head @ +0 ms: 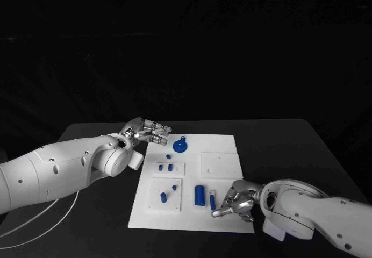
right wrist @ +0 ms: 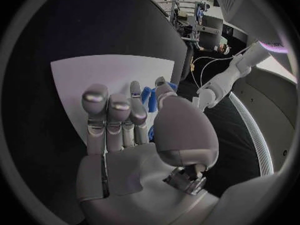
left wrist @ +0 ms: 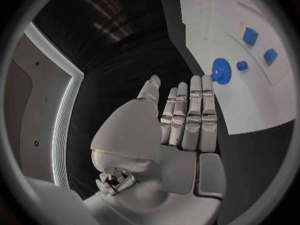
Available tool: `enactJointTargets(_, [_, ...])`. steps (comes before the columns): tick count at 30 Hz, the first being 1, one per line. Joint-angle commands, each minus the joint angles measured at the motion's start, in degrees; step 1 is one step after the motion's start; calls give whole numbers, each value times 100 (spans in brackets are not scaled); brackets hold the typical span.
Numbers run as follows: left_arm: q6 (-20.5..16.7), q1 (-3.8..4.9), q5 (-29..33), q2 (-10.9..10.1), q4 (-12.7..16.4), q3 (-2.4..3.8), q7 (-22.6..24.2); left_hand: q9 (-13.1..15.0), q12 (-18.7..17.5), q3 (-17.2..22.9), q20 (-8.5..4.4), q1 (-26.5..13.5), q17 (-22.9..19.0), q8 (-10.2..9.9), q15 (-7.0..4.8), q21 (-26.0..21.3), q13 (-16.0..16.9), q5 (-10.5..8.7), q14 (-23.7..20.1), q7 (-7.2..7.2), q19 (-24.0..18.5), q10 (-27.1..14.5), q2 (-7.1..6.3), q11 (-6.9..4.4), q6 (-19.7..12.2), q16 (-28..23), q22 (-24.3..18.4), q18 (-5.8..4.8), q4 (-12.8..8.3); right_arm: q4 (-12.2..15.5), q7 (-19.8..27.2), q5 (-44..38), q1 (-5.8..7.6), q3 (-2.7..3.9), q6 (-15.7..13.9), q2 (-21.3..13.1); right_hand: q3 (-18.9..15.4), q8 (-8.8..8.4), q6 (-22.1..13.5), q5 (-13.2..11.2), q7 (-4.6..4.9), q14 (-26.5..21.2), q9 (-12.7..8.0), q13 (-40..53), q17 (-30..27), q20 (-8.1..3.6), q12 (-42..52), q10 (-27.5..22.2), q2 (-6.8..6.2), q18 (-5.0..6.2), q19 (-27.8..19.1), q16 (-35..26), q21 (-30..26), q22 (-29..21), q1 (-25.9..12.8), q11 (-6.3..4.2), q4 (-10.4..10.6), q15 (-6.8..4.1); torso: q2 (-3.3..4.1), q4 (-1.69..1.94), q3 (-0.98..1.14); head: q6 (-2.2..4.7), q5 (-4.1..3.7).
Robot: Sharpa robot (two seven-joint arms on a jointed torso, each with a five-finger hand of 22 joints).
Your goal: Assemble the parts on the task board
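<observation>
Task board (head: 219,164) lies mid-bench (head: 279,134); blue parts loose on it: gear (head: 180,145) near far-left corner, cylinder (head: 200,194) and slim pin (head: 212,201) near front edge.

Left hand (head: 144,131) hovers at board's far-left corner, fingers (left wrist: 187,112) straight, released, grasping nothing.

Right hand (head: 235,200) beside pin; fingers (right wrist: 119,112) curled, nothing seen held.

Judgement: approach stage, no part picked yet. Next move calls for right fingers closing on pin or cylinder.

The white task board (head: 221,215) lay mid-bench (head: 287,140). The left hand (head: 145,131) hovered at the board's far left corner, fingers (head: 161,138) spread, beside a blue gear (head: 180,145). The right hand (head: 236,200) hovered at the board's near right edge, near a slim blue pin (head: 212,202) next to a blue cylinder (head: 200,195).
</observation>
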Motion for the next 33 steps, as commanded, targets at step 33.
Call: enactJointTargets(33, [98, 4, -71, -45, 28, 2, 4, 0, 10, 45, -10, 17, 6, -16, -1, 15, 2, 5, 12, 19, -29, 9, -25, 18, -22, -23, 10, -112, 18, -75, -611, -506, -17, 0, -728, 147, 892, 4, 45, 465, -48, 12, -43, 41, -5, -45, 15, 58, 523, -20, 327, 16, 58, 435, -505, -39, -611, -37, -3, 6, -2, -39, 9])
